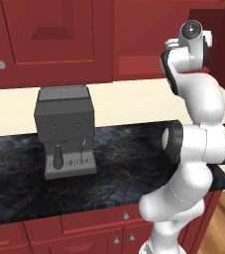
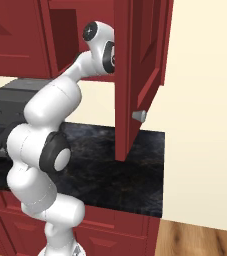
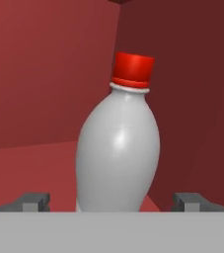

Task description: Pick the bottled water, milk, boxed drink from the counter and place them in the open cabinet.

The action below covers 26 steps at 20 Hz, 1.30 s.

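We've got the bottled water (image 3: 118,148) upright in the open cabinet (image 3: 44,89), gripper (image 3: 113,201) jaws apart w/ no grip, so it's standing free.

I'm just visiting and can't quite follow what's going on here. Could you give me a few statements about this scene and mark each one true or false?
1. The bottled water has a blue cap. False: its cap is red.
2. The gripper is clamped on the bottle. False: its fingertips stand wide apart on either side.
3. The bottle stands inside the open cabinet. True.
4. A grey coffee machine sits on the counter. True.
5. The counter is white. False: it is black marbled stone.
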### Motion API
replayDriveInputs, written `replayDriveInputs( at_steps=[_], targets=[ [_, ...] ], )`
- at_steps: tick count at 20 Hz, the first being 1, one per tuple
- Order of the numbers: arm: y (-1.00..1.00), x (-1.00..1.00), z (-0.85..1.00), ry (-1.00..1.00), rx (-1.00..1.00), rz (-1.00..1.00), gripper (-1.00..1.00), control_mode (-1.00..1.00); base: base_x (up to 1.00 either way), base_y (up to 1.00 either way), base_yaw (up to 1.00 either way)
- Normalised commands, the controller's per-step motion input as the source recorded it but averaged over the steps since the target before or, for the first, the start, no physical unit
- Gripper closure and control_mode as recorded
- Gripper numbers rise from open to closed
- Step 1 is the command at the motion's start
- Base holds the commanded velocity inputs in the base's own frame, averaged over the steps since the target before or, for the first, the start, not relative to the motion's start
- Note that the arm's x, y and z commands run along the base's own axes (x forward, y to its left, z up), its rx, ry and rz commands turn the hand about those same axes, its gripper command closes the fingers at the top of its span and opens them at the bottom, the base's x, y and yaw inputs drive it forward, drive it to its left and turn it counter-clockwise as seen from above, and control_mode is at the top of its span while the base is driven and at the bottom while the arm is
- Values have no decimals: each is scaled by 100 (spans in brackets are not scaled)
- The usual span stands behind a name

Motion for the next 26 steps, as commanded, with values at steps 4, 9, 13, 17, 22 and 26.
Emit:
replayDriveInputs(
  at_steps=[4, 9, 13, 17, 22, 26],
  targets=[
    [0, -37, 1, 0, 0, -3, -100, -100, 0, 0, 0],
    [0, -53, 3, 0, 0, -3, -100, -100, 0, 0, 0],
    [4, -60, 8, 0, 0, -2, -100, -100, 0, 0, 0],
    [14, -60, 9, 0, 0, 0, -100, -100, 0, 0, 0],
    [25, -63, 10, 0, 0, 0, -100, -100, 0, 0, 0],
    [34, -69, 4, 0, 0, 0, -100, -100, 0, 0, 0]
  ],
)
